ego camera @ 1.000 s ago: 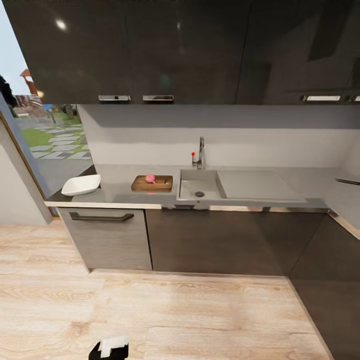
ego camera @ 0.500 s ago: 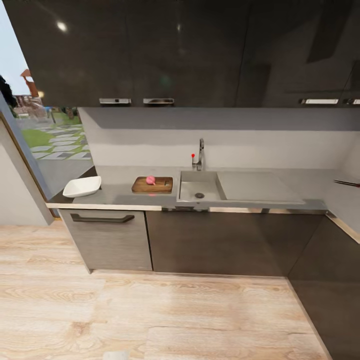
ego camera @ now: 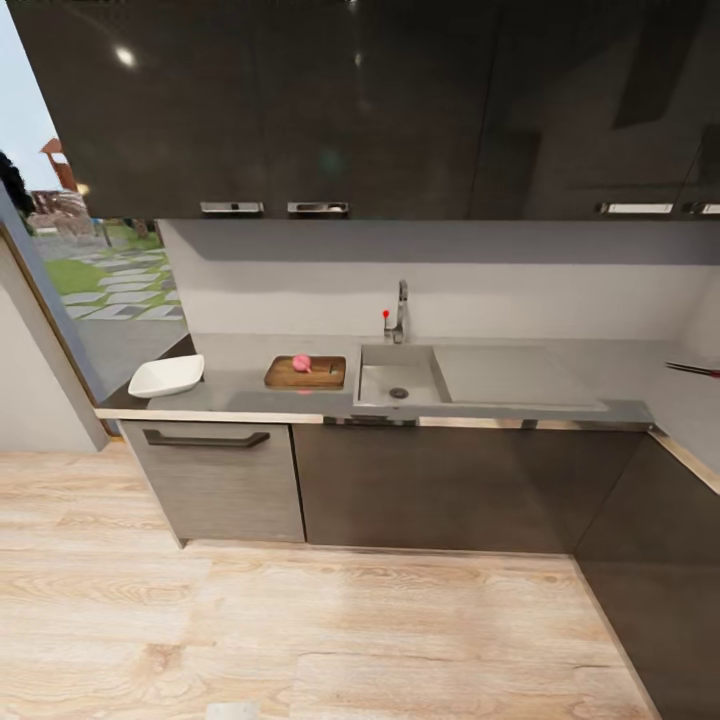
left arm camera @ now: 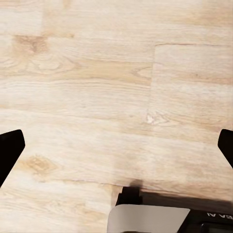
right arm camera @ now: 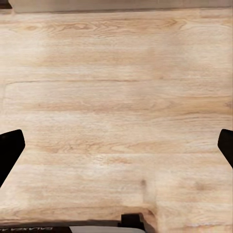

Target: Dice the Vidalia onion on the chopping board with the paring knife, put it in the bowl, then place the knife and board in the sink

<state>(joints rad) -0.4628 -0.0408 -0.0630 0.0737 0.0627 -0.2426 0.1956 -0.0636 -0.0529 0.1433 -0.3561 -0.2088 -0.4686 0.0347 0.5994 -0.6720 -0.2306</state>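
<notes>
Left claw [left arm camera: 116,145] and right claw [right arm camera: 116,145] floorward; both wide open, empty.

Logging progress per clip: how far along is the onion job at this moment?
Early stage. Done: the Vidalia onion is out of the sink and sits whole on the chopping board. In hand: nothing; the left gripper and right gripper are open over the wooden floor. Left: dicing, filling the empty-looking bowl, then moving board and knife to the sink.
</notes>
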